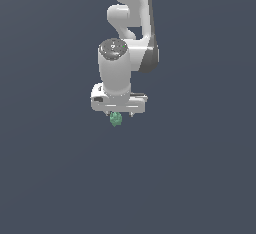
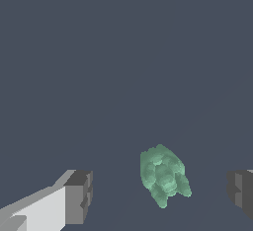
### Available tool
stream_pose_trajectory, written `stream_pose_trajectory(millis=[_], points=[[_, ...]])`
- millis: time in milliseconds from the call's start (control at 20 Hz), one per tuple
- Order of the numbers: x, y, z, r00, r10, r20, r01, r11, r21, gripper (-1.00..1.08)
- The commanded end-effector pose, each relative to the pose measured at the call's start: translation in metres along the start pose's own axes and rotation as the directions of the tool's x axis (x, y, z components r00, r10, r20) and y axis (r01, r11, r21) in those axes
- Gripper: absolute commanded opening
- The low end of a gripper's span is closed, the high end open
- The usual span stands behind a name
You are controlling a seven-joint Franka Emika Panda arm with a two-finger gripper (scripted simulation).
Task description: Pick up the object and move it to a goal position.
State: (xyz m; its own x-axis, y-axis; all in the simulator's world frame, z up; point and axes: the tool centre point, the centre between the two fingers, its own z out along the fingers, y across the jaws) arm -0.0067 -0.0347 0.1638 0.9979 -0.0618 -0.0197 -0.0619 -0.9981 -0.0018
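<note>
Pincer over the green lump, nothing picked up yet

The pincer (image 2: 160, 195) is wide apart, with the object (image 2: 163, 175) lying between its fingers, touching neither, near the middle of the worktop (image 1: 200, 178). Grabbing, lifting and carrying all remain. Its long side looks slanted across the gap.
</note>
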Motion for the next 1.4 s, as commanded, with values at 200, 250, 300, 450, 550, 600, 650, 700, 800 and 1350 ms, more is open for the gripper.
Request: stream_pose_trajectory(millis=[200, 250, 300, 450, 550, 600, 650, 700, 800, 1350], points=[[0.002, 0.009, -0.004, 1.000, 0.018, -0.012, -0.018, 1.000, -0.001, 1.00], [0.003, 0.015, -0.007, 0.999, 0.028, -0.019, -0.028, 1.000, -0.001, 1.00], [0.005, 0.021, -0.010, 0.999, 0.040, -0.027, -0.040, 0.999, -0.001, 1.00], [0.007, 0.032, -0.015, 0.997, 0.064, -0.042, -0.064, 0.998, -0.002, 1.00], [0.007, 0.034, -0.015, 0.997, 0.068, -0.044, -0.068, 0.998, -0.002, 1.00], [0.007, 0.033, -0.015, 0.997, 0.066, -0.042, -0.066, 0.998, -0.002, 1.00], [0.007, 0.032, -0.015, 0.997, 0.063, -0.041, -0.063, 0.998, -0.002, 1.00], [0.007, 0.032, -0.015, 0.997, 0.062, -0.041, -0.062, 0.998, -0.002, 1.00], [0.007, 0.032, -0.015, 0.997, 0.065, -0.042, -0.065, 0.998, -0.002, 1.00], [-0.003, 0.031, -0.001, 0.984, 0.174, -0.037, -0.174, 0.985, 0.004, 1.00]])
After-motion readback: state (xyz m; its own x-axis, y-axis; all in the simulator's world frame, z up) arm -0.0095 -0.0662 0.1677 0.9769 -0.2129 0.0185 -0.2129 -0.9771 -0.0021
